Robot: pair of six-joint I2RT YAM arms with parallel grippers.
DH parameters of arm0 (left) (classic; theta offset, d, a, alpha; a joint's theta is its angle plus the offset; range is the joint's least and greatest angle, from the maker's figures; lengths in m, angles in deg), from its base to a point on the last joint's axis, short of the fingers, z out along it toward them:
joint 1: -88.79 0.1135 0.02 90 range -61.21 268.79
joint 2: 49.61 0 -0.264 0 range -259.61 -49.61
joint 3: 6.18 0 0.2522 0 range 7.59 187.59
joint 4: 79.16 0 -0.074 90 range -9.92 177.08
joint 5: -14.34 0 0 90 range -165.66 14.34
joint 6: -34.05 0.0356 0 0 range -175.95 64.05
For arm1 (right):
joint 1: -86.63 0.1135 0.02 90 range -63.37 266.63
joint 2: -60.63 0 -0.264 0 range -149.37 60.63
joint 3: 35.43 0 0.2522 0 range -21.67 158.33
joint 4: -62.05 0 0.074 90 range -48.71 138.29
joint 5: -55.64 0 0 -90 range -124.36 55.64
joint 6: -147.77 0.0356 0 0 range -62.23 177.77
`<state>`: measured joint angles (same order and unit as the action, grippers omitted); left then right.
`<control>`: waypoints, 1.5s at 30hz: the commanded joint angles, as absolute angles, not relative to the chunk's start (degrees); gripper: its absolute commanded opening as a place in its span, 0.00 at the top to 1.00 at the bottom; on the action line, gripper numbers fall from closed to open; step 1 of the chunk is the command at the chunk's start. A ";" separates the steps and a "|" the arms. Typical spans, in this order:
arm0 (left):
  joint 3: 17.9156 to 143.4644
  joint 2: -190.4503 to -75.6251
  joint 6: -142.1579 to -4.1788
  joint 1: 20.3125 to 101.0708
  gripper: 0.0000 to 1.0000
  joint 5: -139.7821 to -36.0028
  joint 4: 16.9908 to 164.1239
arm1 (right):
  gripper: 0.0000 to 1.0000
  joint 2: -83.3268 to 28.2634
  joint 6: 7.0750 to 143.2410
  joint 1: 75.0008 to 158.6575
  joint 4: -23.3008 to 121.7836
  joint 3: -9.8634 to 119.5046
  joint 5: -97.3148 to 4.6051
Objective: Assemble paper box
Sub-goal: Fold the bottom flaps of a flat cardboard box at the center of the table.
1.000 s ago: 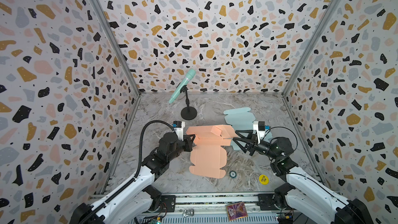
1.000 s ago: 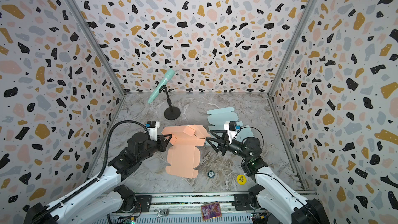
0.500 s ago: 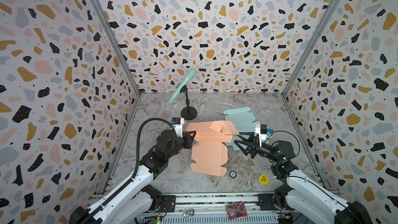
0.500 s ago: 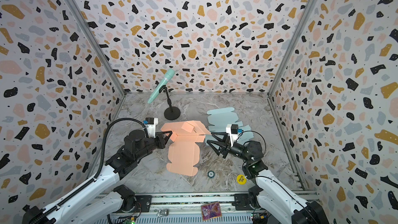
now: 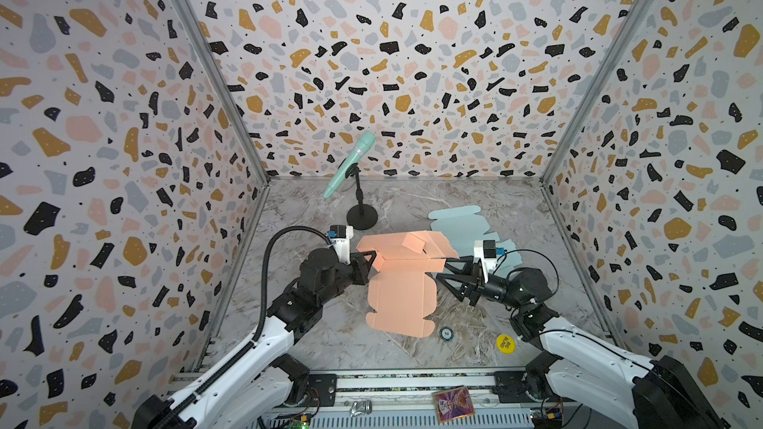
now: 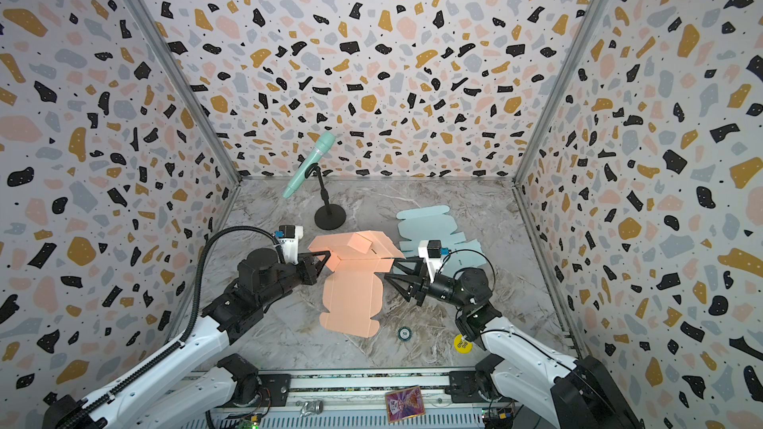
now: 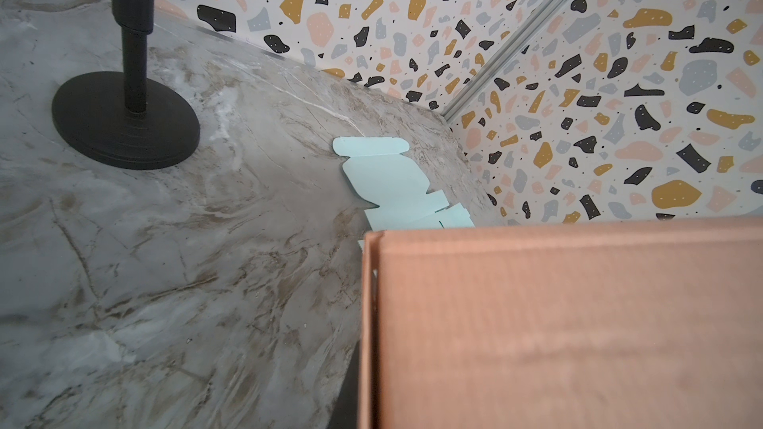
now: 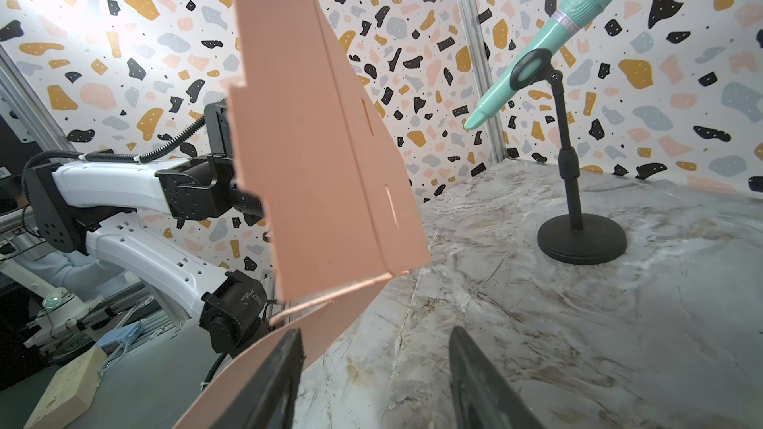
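Marble-pattern table point(image 5: 396, 356), terrazzo walls on three sides. Biggest loose thing here is the orange box blank point(image 5: 398, 299) point(image 6: 351, 303), unfolded cardboard held up off the table between my two arms, its near half hanging in the air, its far end folded up into raised panels. My left gripper point(image 5: 368, 261) point(image 6: 323, 260) sits at the blank's left edge where the raised part begins; its fingers look pressed together on that edge, and the lower right of my left wrist view is filled by a close orange panel point(image 7: 557, 323), so I read it as pinching the cardboard. My right gripper point(image 5: 441, 272) point(image 6: 390, 269) is at the blank's right edge, jaws spread, one finger above the other in both top views; in the right wrist view the two dark fingers point(image 8: 280, 381) stand apart, and a curved orange flap runs right up to one of them. Whether that finger touches the flap I cannot tell. Behind my right arm, a pale blue blank point(image 5: 462, 222) point(image 7: 388, 183) lies flat on the table. Far left of centre, a black mic stand point(image 5: 362, 216) point(image 8: 578, 237) carries a mint-green microphone point(image 5: 351, 163) point(image 8: 549, 43), tilted. Near the front edge, right of the orange blank's near end: a dark chip, then a larger yellow disc.
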<state>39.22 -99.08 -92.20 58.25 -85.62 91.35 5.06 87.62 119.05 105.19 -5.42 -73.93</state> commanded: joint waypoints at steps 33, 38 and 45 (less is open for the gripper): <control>36.33 -99.44 -89.96 58.47 0.99 -86.60 93.72 | 0.49 -7.66 87.87 123.82 105.84 1.87 -69.61; 37.13 -99.96 -89.16 58.56 0.99 -84.40 91.32 | 0.49 0.08 81.15 123.82 94.75 1.98 -68.09; 37.64 -100.02 -88.56 59.67 1.00 -85.01 90.86 | 0.47 12.55 77.15 120.94 82.33 3.59 -69.60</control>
